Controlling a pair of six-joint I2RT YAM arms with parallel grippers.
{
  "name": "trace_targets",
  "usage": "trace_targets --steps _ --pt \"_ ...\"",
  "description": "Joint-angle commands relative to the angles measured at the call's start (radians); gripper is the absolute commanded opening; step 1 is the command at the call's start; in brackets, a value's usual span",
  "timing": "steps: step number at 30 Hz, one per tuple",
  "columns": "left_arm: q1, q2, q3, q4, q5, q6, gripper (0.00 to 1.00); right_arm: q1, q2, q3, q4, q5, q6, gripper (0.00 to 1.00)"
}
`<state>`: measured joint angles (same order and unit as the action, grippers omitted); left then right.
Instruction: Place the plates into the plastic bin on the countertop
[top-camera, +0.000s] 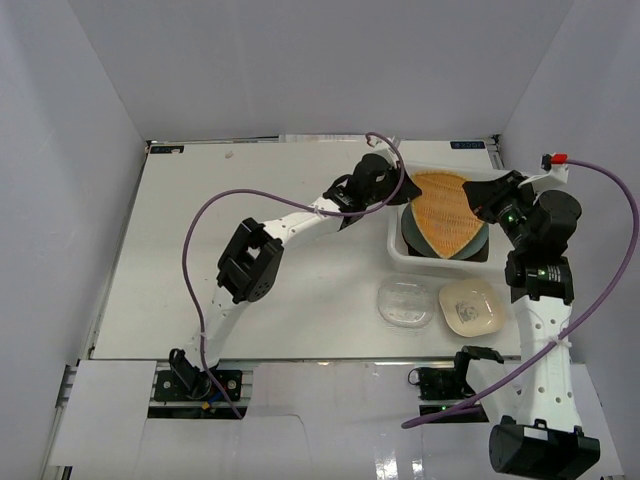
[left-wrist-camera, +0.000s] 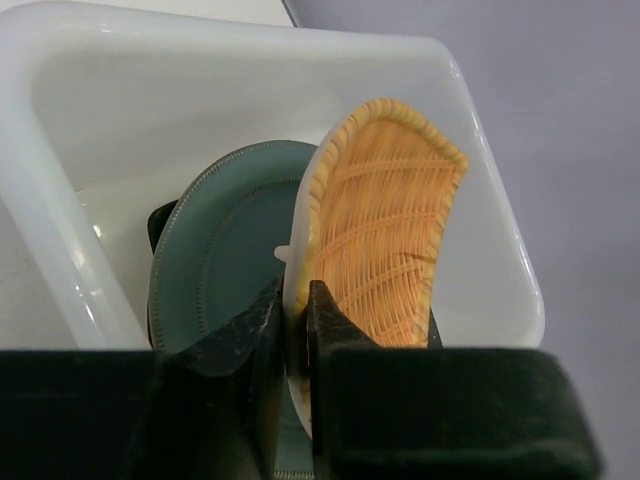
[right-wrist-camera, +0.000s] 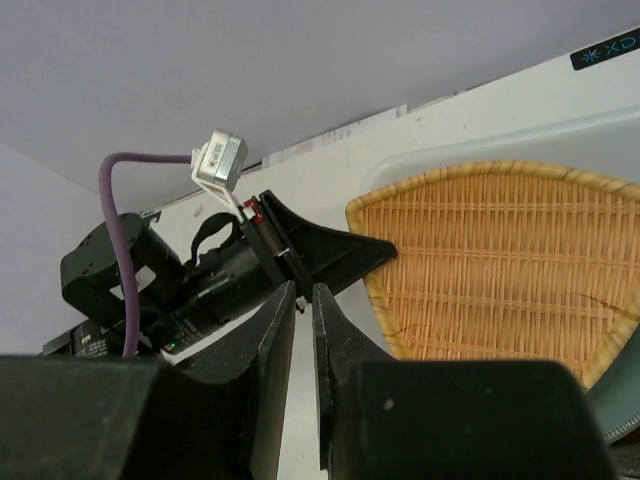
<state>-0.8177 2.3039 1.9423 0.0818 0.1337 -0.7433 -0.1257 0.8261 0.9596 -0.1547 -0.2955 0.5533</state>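
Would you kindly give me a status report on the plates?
Left gripper shut on orange woven plate, over teal plate in plastic bin. Right gripper shut, empty, over bin. Clear plate and cream plate wait on countertop. Nothing blocking.

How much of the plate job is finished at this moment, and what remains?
Done: a teal plate lies in the plastic bin. In hand: the left fingers pinch the orange woven plate above it. Left: the clear plate and the cream plate sit on the countertop, outside the bin.
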Motion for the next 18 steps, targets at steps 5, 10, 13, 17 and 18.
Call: trace_targets --steps 5,10,13,17,18 --pt "0.000 -0.069 0.122 -0.028 -0.003 0.111 0.86 0.009 -0.036 -0.045 0.023 -0.030 -0.027 0.19" --pt "0.000 -0.265 -0.050 -0.019 -0.023 0.180 0.94 0.021 -0.047 -0.087 0.015 -0.036 -0.035 0.21" --pt "-0.001 -0.476 -0.330 0.032 -0.055 0.193 0.93 0.029 -0.073 -0.119 -0.015 -0.008 -0.046 0.23" --pt "-0.009 -0.745 -0.734 0.090 -0.118 0.142 0.89 0.032 -0.148 -0.182 -0.061 0.050 -0.041 0.27" --pt "-0.023 -0.821 -0.800 0.090 -0.156 0.116 0.87 0.034 -0.160 -0.196 -0.080 0.056 -0.042 0.27"
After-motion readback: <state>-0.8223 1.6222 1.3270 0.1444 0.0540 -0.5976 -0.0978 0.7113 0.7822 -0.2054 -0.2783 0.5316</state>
